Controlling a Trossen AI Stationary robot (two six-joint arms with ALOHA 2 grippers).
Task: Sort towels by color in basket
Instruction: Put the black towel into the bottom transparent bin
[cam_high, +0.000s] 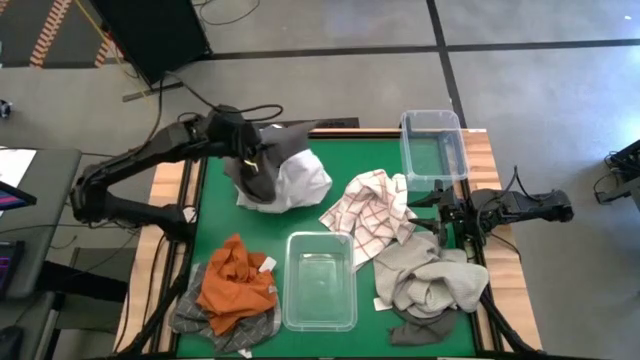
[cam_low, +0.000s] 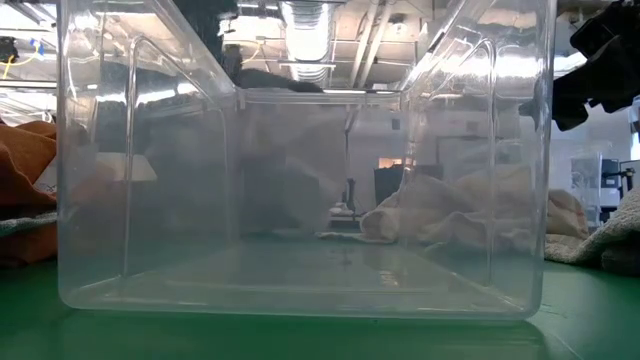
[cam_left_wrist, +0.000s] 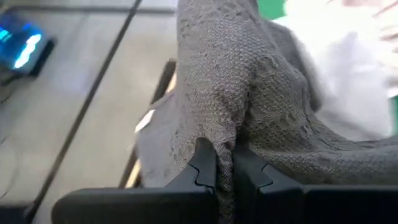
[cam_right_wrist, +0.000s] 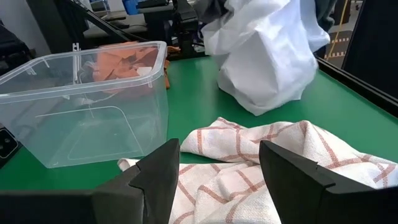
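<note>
The green table (cam_high: 345, 160) is carrying everything, with clock directions read from the high view. At its 6 o'clock edge a clear bin (cam_high: 320, 281) is sitting empty, and a second clear bin (cam_high: 433, 145) is standing at 2 o'clock, overhanging the far edge. At 4 o'clock a beige-grey towel (cam_high: 432, 279) is lying heaped over a darker cloth, and the checked towel (cam_high: 372, 212) is spreading out near the centre, between the two bins. At 7 o'clock the orange towel (cam_high: 235, 283) is resting on a heathered grey towel (cam_high: 190, 313). At 11 o'clock the left claw (cam_high: 243, 137) is holding its fingers pressed together, pinching a fold of the dark grey towel (cam_left_wrist: 249, 93); that towel is hanging from the claw, draping over the white towel (cam_high: 300, 185) bunched beneath it. At 3 o'clock the right claw (cam_high: 441, 207) is waiting with fingers spread, holding nothing, just beside the checked towel's edge.
</note>
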